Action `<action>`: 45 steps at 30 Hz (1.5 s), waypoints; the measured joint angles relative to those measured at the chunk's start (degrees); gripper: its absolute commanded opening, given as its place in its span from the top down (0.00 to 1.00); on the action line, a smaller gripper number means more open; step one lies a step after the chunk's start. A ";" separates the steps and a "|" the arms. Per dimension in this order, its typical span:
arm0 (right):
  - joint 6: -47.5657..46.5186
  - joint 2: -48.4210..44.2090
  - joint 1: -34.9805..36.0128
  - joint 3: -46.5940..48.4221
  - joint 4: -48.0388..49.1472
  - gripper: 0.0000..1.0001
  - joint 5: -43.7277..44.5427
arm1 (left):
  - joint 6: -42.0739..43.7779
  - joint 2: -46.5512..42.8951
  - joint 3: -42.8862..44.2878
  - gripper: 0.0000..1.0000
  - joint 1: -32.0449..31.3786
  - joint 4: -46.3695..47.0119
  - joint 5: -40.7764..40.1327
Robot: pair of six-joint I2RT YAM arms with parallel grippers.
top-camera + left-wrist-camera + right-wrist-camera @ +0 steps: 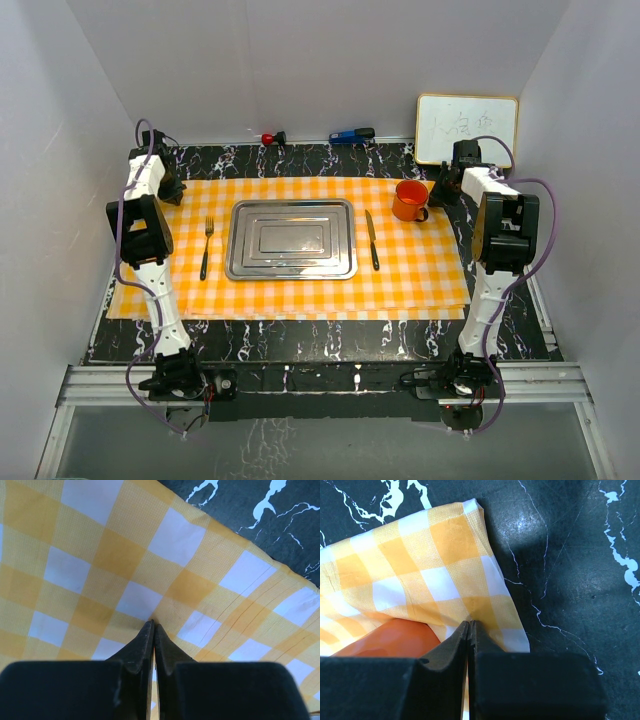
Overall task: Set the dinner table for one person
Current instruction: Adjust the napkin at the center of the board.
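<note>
The black marble-veined dinner table (300,340) carries an orange-and-white checked cloth (420,280). On the cloth lie a steel tray (291,205), a fork (206,247) to its left, a knife (372,240) to its right and an orange mug (409,200). My left gripper (168,188) (153,623) is shut, its tips resting on the cloth (100,555) near the far left corner. At the far right corner my right gripper (445,188) (470,622) is also shut, tips on the cloth's edge (445,555) beside the mug (385,640). Whether either one pinches fabric is unclear.
A whiteboard (467,128) leans at the back right. A small red object (270,137) and a blue one (350,135) lie along the back wall. White walls close in three sides. Bare tabletop (570,580) shows beyond the cloth's corner.
</note>
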 measured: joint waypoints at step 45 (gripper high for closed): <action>-1.14 -0.02 0.33 16.98 -11.17 0.73 10.16 | 0.70 -1.38 11.08 0.54 -0.15 -9.29 2.49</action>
